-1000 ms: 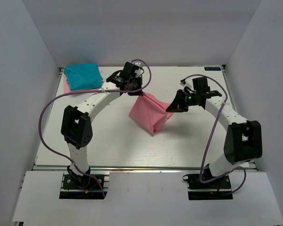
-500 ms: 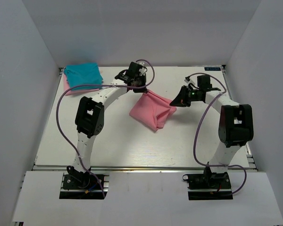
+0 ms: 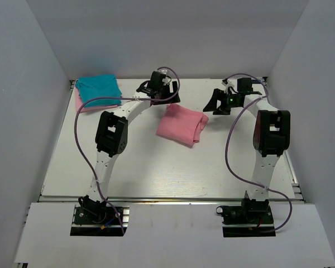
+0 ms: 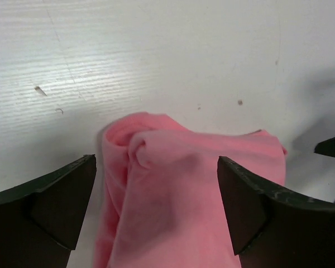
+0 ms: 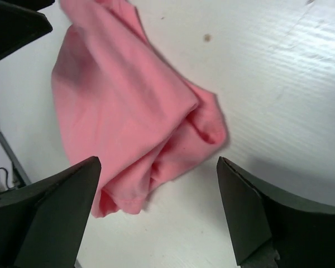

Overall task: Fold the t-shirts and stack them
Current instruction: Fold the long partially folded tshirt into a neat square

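Observation:
A salmon-pink t-shirt (image 3: 182, 124) lies folded in a loose bundle on the white table, right of centre. My left gripper (image 3: 166, 99) hovers open just beyond its far left corner; in the left wrist view the salmon-pink t-shirt (image 4: 184, 178) lies below the spread jaws of that gripper (image 4: 156, 162), held by neither finger. My right gripper (image 3: 214, 104) is open off the shirt's far right corner, and the right wrist view shows the shirt (image 5: 128, 100) lying free under that gripper (image 5: 158, 162). At the far left, a teal-blue t-shirt (image 3: 99, 89) rests folded on a pale pink t-shirt (image 3: 81, 104).
White walls close in the table on the left, back and right. The table's near edge (image 3: 167, 196) runs just beyond both arm bases. Purple cables loop from each arm above the table.
Both grippers have opened and let go of the salmon-pink t-shirt, which has settled flat on the table. Both arms have stretched further toward the back.

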`<state>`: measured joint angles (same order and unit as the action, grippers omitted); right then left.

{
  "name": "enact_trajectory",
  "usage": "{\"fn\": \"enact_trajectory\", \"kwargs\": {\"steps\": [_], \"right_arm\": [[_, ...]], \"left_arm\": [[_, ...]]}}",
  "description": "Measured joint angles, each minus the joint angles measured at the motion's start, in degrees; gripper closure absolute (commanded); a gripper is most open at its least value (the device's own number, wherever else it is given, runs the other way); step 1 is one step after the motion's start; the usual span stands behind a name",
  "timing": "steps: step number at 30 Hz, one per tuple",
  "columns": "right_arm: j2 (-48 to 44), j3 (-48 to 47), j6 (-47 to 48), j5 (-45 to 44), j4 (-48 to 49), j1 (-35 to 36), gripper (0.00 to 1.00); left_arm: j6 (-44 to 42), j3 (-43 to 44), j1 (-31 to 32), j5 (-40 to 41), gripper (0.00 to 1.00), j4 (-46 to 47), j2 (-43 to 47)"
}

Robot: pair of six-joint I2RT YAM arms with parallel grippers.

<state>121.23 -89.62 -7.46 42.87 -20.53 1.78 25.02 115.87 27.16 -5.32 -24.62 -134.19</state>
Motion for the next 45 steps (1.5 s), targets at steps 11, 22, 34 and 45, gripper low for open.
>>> {"fn": "enact_trajectory", "kwargs": {"steps": [11, 22, 34, 45], "right_arm": [[-12.4, 5.2, 1.7, -1.9, -1.2, 0.9, 0.1], [-12.4, 11.0, -9.1, 9.9, 13.7, 9.3, 0.1], [-3.3, 16.9, -22.2, 16.0, 32.2, 10.0, 0.1], [-2.0, 24.2, -18.6, 15.2, 30.9, 7.1, 0.1]], "left_arm": [[0.9, -6.0, -1.4, 1.5, 0.0, 2.4, 2.8], [-2.1, -1.6, -0.3, -8.9, 0.0, 6.8, 2.2], [-2.6, 5.7, 0.0, -14.8, 0.0, 10.1, -11.0], [-2.3, 9.3, -0.2, -17.4, 0.0, 14.8, -15.1]]}}
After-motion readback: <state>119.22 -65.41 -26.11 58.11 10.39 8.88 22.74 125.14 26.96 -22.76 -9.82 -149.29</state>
